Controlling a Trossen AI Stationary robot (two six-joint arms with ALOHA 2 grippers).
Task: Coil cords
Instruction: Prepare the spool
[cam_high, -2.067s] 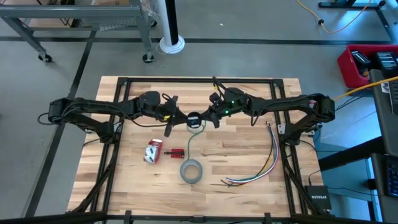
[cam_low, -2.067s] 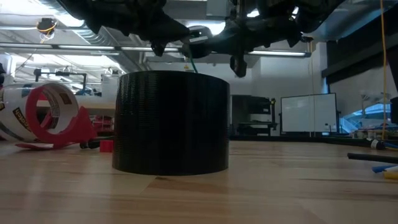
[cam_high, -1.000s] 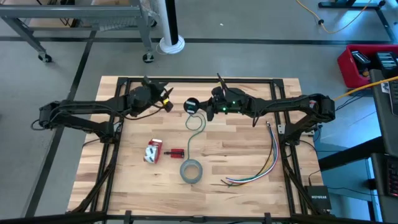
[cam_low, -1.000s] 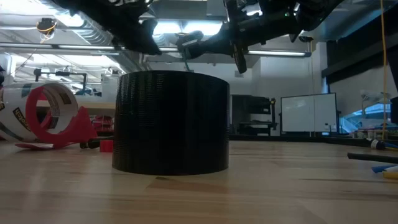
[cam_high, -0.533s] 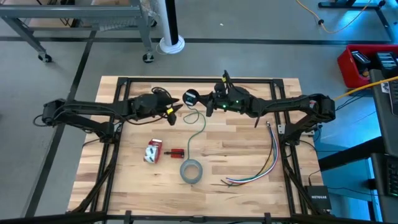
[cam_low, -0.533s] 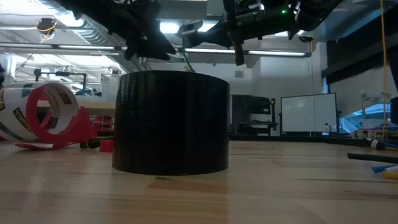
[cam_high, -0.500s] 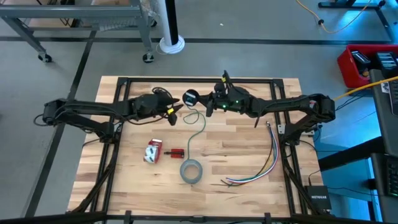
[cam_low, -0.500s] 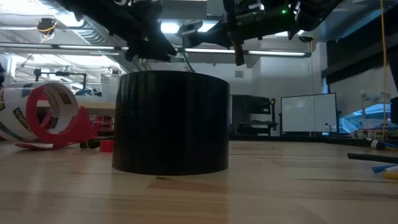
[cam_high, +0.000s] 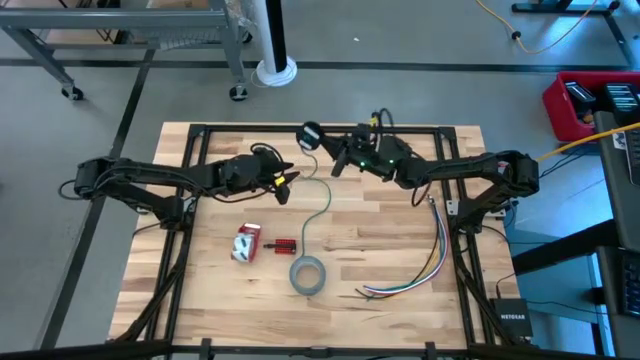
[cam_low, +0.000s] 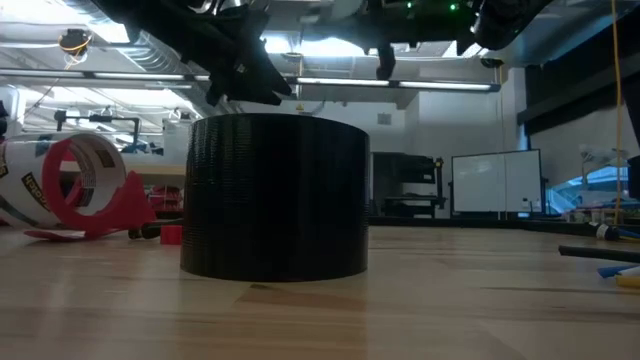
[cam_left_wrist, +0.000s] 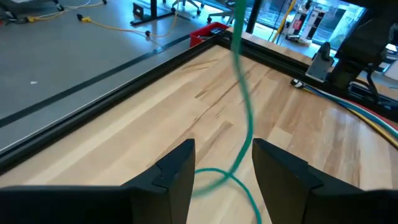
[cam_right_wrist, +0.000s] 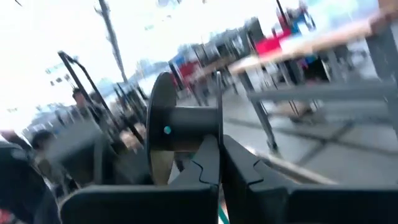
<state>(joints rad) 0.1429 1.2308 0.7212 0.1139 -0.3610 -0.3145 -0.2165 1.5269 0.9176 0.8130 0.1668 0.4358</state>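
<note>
High view: right gripper (cam_high: 333, 152) has carried the spool (cam_high: 310, 135) from mid-table up to the far edge, fingers pressed together on the rim of one of its discs. The cord (cam_high: 322, 205) trails from the spool toward the near side, curving to end just beside the tape roll (cam_high: 307, 274); its long axis runs roughly far-to-near. The left gripper (cam_high: 285, 182) has come back beside the cord, fingers spread. Judgement: lifting raises the cord, still slack, for guiding onto the spool; coiling is barely begun.

Low view: the tape roll blocks the centre; both arms sit above it, cord not discernible.

Left wrist view: spread fingers (cam_left_wrist: 176, 171) flank the green cord, which rises steeply between them, untouched.

Right wrist view: the spool's disc faces sideways, axle roughly level, pinched at the fingertips.
</note>
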